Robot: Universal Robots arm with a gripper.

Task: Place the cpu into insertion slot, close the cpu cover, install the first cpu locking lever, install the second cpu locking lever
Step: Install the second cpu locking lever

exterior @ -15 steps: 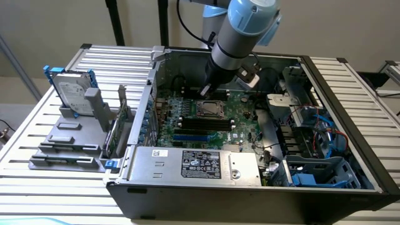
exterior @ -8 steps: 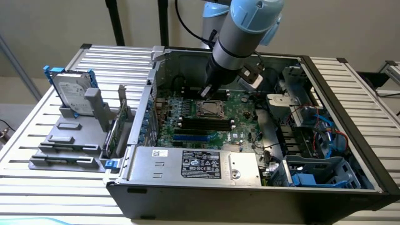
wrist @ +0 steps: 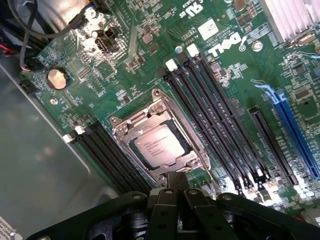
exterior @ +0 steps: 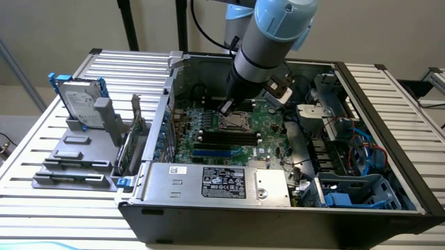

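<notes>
Gripper (wrist: 176,192) fingers pressed together, empty, just beside cpu cover (wrist: 192,145); cpu (wrist: 159,145) seated; slip risked scraping the memory slots (wrist: 220,130).

end effector (wrist: 176,192) fingertips in view

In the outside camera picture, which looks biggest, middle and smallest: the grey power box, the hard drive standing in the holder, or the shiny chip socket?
Largest to smallest in the exterior view:
1. grey power box
2. hard drive
3. chip socket, clearly the smallest
</notes>
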